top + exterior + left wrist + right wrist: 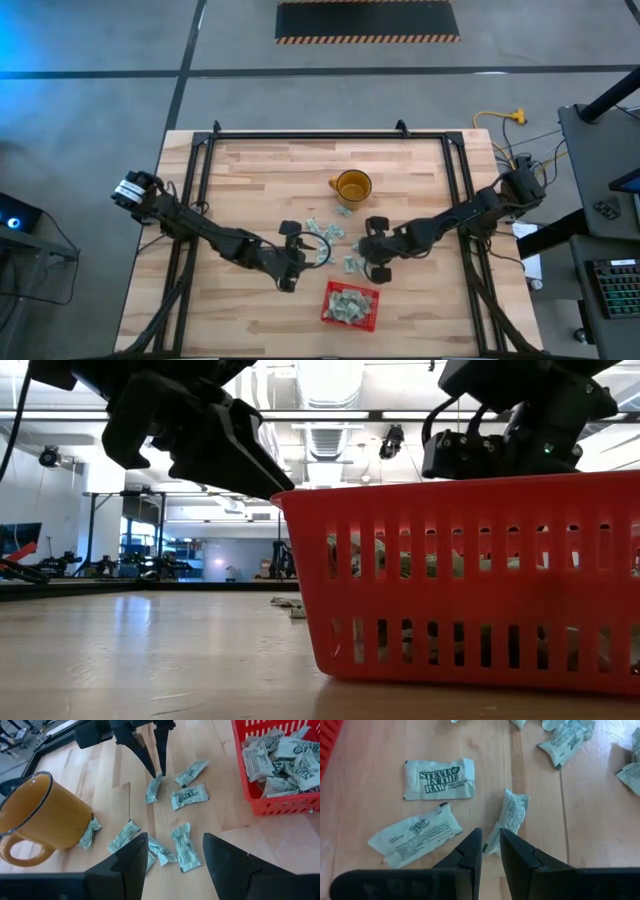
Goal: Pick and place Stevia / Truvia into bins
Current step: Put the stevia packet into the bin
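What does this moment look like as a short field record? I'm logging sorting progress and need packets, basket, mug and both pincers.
basket: red basket near the table's front edge, already holding a pile of packets
loose packets: Stevia packets scattered on the wood between mug and basket
mug: amber mug upright, behind the packets
right pincer: right pincer nearly shut, tips around the end of one packet lying on the table
left pincer: left pincer open, hovering over loose packets

Bright even overhead light, soft shadows; the low view's foreground table (150, 660) looks blurred.
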Controlling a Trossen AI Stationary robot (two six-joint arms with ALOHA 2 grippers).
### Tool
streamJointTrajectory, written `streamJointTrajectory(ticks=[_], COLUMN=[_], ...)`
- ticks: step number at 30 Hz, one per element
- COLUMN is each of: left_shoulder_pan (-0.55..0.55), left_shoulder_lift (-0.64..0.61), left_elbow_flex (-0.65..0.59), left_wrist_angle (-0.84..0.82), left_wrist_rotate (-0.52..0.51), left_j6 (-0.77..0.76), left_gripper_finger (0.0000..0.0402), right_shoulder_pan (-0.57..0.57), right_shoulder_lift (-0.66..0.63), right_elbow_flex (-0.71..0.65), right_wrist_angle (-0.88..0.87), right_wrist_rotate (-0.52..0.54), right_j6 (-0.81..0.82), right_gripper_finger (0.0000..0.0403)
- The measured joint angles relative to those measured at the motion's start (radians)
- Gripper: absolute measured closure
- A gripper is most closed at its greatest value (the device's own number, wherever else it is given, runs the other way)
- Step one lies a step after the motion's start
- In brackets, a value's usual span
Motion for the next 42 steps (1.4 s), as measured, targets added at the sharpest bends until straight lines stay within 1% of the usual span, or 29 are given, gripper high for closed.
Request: streamJointTrajectory(ticks=[10,23,26,30,32,37,39,42], left_shoulder_pan=[0.0,0.0,0.0,0.0,0.0,0.0,0.0,0.0], left_shoulder_lift=[0.0,0.0,0.0,0.0,0.0,0.0,0.0,0.0], left_elbow_flex=[-0.001,-0.002,-0.004,-0.009,-0.012,-0.014,-0.014,-0.016], left_wrist_angle=[0.0,0.0,0.0,0.0,0.0,0.0,0.0,0.0], left_wrist_rotate=[0.0,0.0,0.0,0.0,0.0,0.0,0.0,0.0], left_j6=[-0.01,-0.01,-0.01,-0.01,-0.01,-0.01,-0.01,-0.01], left_gripper_finger=[0.0228,0.0228,0.0228,0.0228,0.0228,0.0228,0.0228,0.0228], right_shoulder_pan=[-0.021,-0.031,-0.035,-0.034,-0.034,-0.03,-0.022,0.001], right_shoulder_lift=[0.0,0.001,0.001,0.0,-0.001,-0.015,-0.036,-0.079], right_elbow_flex=[-0.026,-0.049,-0.061,-0.062,-0.062,-0.051,-0.04,-0.029], right_wrist_angle=[0.033,0.025,0.022,-0.005,-0.013,-0.079,-0.12,-0.155], right_wrist_rotate=[-0.027,-0.023,-0.018,-0.012,0.001,0.087,0.123,0.142], right_j6=[0.011,0.019,0.019,0.011,0.005,-0.008,0.006,0.032], right_gripper_finger=[0.0344,0.0345,0.0354,0.0381,0.039,0.0393,0.0394,0.0394])
